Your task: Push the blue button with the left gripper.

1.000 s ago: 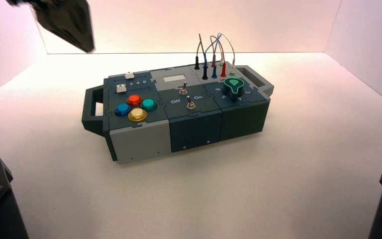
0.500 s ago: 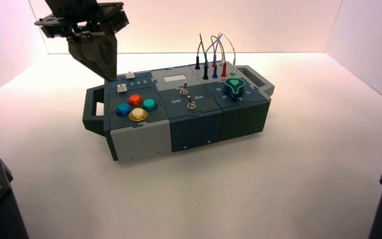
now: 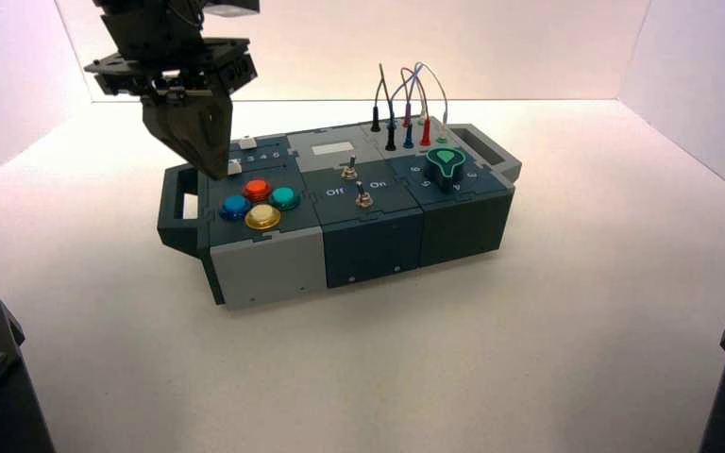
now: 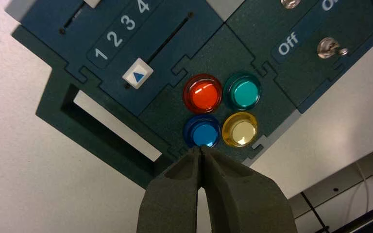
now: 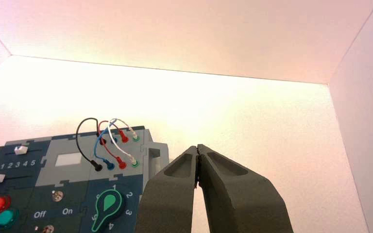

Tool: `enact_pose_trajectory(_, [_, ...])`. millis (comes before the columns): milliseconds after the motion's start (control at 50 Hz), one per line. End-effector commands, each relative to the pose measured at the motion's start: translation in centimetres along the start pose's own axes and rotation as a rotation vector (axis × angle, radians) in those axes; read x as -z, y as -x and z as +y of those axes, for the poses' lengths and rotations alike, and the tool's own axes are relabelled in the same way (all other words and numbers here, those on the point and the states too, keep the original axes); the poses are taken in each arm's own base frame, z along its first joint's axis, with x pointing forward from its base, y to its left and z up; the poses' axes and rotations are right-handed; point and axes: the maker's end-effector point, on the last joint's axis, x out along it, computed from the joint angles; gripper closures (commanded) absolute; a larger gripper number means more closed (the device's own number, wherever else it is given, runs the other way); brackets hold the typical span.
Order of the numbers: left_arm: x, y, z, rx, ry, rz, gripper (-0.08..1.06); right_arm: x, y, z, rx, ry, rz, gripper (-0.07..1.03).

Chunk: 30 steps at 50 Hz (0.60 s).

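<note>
The black tapered left claw (image 3: pixel 215 170) is held above the left end of the dark blue-grey control box (image 3: pixel 274 260), its fingers pressed together so that one blunt point can serve for pushing. The small round glossy blue button (image 4: pixel 202 132) sits just ahead of that point, beside the yellow round button (image 4: pixel 240 129). The black right claw (image 5: pixel 197 162) is parked apart, likewise closed
</note>
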Motion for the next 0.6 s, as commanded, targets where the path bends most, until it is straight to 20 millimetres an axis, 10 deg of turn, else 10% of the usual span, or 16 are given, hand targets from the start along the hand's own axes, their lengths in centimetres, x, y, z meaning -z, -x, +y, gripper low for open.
enact_pose_trajectory(20, [-0.7, 0.1, -0.2, 0.002, -0.008, -0.01, 1.01, -1.8, 0.4, 0.2, -0.005, 0.0, -0.043, 0.99])
enact_pose_trajectory(600, [-1.1, -2.1, -0.7, -0.002, -0.037, 0.047, 1.01, -2.1, 0.7, 0.2, -0.006, 0.002, -0.058, 0.99])
